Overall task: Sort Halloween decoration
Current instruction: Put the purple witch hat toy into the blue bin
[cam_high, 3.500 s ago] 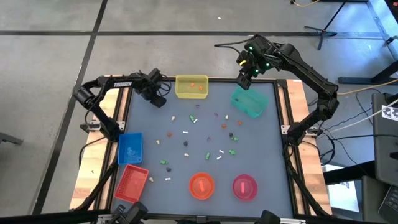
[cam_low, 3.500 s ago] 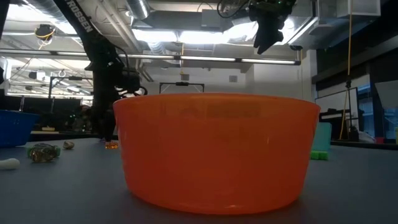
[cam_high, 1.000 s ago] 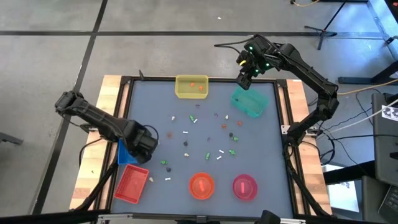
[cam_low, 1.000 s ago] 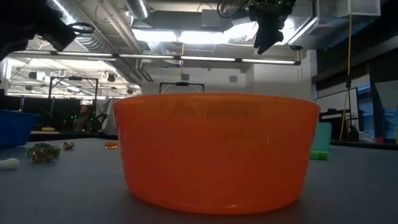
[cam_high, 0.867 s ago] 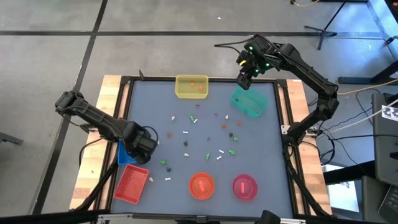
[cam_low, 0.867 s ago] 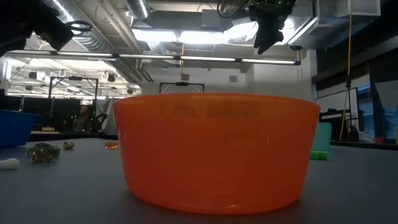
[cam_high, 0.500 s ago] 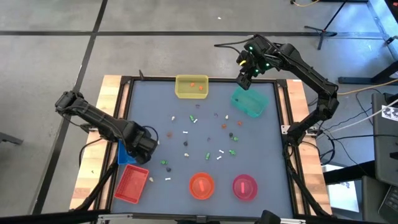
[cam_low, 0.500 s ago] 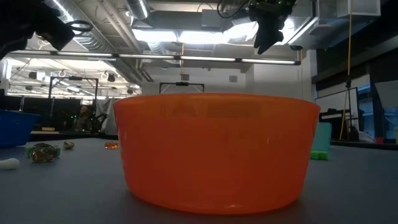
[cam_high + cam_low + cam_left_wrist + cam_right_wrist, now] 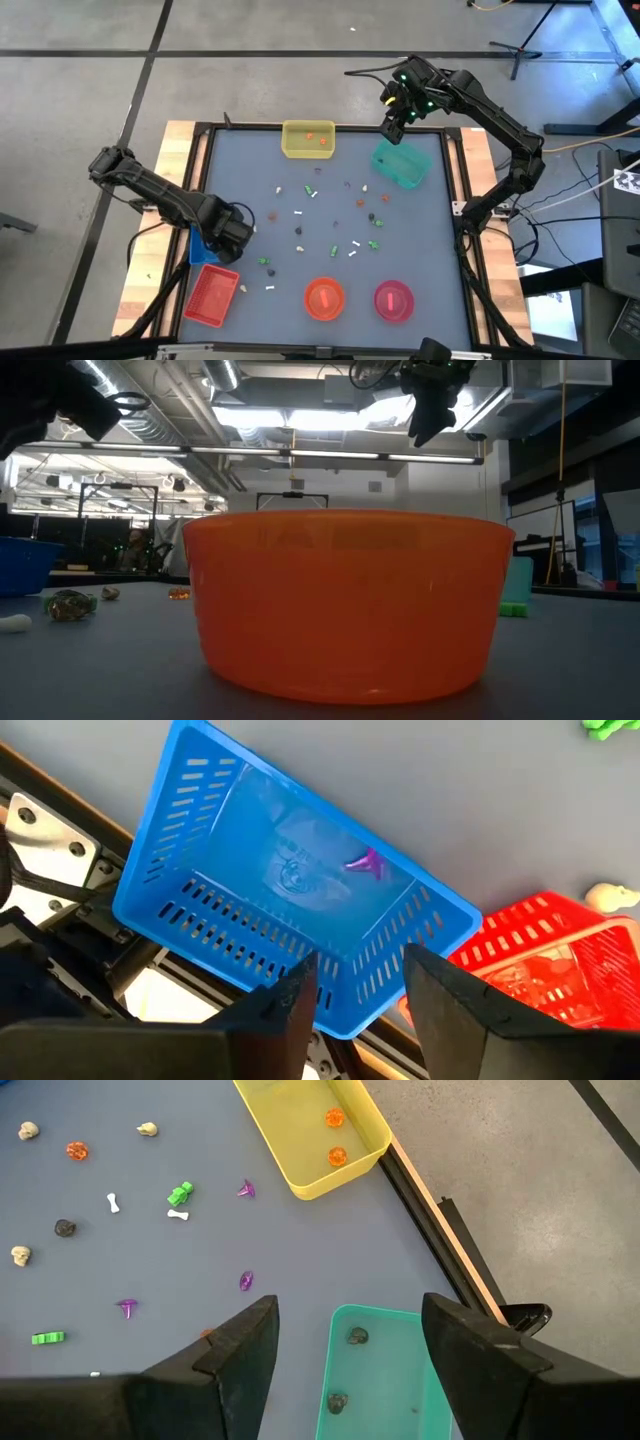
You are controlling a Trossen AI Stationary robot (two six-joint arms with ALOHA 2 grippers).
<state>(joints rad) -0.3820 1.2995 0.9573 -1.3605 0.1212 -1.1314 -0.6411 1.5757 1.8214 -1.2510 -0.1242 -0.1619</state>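
Left wrist view: the left gripper (image 9: 355, 985) hangs over the blue basket (image 9: 190, 870), fingers parted and holding nothing. A small purple trinket (image 9: 365, 863) lies on the basket floor, beyond the fingertips and clear of them. The basket is slotted plastic with a translucent base; beside it sits a red basket (image 9: 560, 955) of the same ribbed make, with a beige piece (image 9: 612, 897) on the table near its rim.

From the high view, the left gripper (image 9: 232, 236) sits at the table's left edge, and the Halloween decoration (image 9: 330, 215) lies scattered across the grey table (image 9: 250, 180) centre, well apart from it: tiny white bone shapes, green, dark and orange bits.

The right gripper (image 9: 345, 1345) hovers above the teal tray (image 9: 385, 1380), fingers wide apart and empty. Two dark grey pieces (image 9: 357, 1336) rest inside that smooth-walled tray. Two orange beads (image 9: 334, 1118) lie in the yellow tray (image 9: 290, 1170). An orange bowl (image 9: 350, 600), round and glossy, fills the low view.
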